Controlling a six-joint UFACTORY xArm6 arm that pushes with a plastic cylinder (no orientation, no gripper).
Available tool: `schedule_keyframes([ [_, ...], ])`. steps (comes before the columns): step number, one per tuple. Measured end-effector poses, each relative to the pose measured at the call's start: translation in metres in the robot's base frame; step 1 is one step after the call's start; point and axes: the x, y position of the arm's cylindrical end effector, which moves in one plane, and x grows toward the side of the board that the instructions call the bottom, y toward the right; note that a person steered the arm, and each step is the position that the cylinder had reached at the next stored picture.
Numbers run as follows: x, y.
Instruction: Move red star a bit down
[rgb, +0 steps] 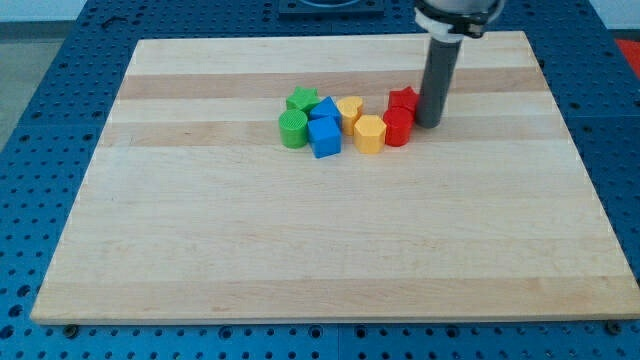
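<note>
The red star (403, 100) lies on the wooden board (330, 240) at the right end of a cluster of blocks near the view's top middle. A red cylinder (397, 128) sits just below it, touching it. My tip (429, 124) is right beside the red star's right side, level with the red cylinder, and appears to touch or almost touch both. The dark rod rises from the tip toward the view's top.
Left of the red blocks are a yellow hexagon (370, 134), a yellow heart (349, 108), a blue cube (324, 137), a blue triangular block (324, 107), a green star (301, 101) and a green cylinder (292, 128), all packed closely.
</note>
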Motion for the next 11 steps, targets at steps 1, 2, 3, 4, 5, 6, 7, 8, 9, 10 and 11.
schedule_keyframes([
  [1,0.0,-0.014],
  [2,0.0,-0.023],
  [3,0.0,-0.009],
  [4,-0.011,0.024],
  [5,-0.046,0.012],
  [6,-0.073,-0.01],
  [7,-0.071,-0.014],
  [8,-0.052,-0.02],
  [9,-0.041,-0.036],
  [10,-0.041,-0.049],
  [11,-0.041,-0.049],
])
